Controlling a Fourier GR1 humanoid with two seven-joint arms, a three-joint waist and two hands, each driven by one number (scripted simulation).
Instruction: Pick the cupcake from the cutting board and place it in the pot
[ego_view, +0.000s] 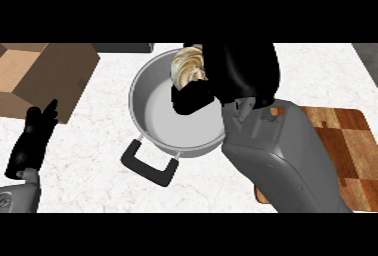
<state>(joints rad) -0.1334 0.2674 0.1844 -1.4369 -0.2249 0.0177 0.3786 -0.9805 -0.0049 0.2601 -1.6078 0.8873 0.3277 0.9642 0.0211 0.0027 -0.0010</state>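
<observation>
Right hand (240, 70) is curled round the cupcake (186, 65), thumb below and fingers wrapping from the 3 o'clock side, so only the pale swirled top shows at the hand's 9 o'clock edge. The cupcake hangs over the pot (177, 107), above the inner wall near the rim at approx. 12 o'clock; whether it touches the rim I can't tell. It's clear of the cutting board (343, 145), which lies at 3–4 o'clock of the pot, partly under the right forearm.

Handling, as a guess: light, soft, crumbly cake w/ ridged frosting that smears or dents easily. Best taken low round the base/wrapper, not the top; the release should be gentle and low so it doesn't tip or roll.

Materials: pot is round, smooth grey metal w/ a pale flat floor, thin rim, and a black loop handle (150, 162) sticking out at 7 o'clock. Board is a rectangle of brown wood in lighter and darker blocks. Counter (88, 160) is white w/ faint veining, matte. A tan, box-like block (44, 75) sits at 10 o'clock, flat-faced w/ hard edges.

Left hand (33, 137) rests at 8 o'clock near the view's left edge, fingers straight and pointing up, holding nothing.
</observation>
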